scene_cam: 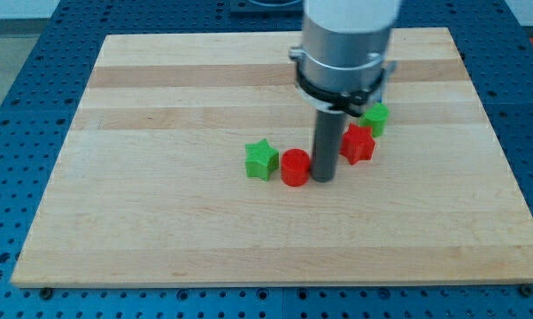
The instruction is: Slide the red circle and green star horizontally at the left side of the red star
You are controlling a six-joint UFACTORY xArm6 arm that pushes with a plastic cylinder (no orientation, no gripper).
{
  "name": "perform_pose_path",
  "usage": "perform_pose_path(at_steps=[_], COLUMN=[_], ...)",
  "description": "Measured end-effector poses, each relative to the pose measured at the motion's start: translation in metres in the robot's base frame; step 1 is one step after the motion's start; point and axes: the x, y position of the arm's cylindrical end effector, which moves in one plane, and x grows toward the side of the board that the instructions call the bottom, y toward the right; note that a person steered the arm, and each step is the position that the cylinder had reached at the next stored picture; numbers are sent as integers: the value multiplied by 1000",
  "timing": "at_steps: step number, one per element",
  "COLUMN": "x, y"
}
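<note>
A red circle (294,167) lies near the board's middle. A green star (261,159) sits just to its left, touching or nearly touching it. A red star (358,143) lies to the right. My tip (323,178) stands between the red circle and the red star, right against the circle's right side. The rod and the arm's grey body hide part of the red star's left edge.
Another green block (374,117), its shape partly hidden, sits just above and right of the red star. The wooden board (160,221) rests on a blue perforated table (19,106).
</note>
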Motion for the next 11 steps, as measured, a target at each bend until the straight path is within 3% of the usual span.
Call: perform_pose_path(at_steps=[1,2,4,5,6,7,8,10,11], x=[35,30,-20,-22,-14,8,-14,-30,-14], y=[2,-47,-60,-127,-122,-175,-235,-122,-174])
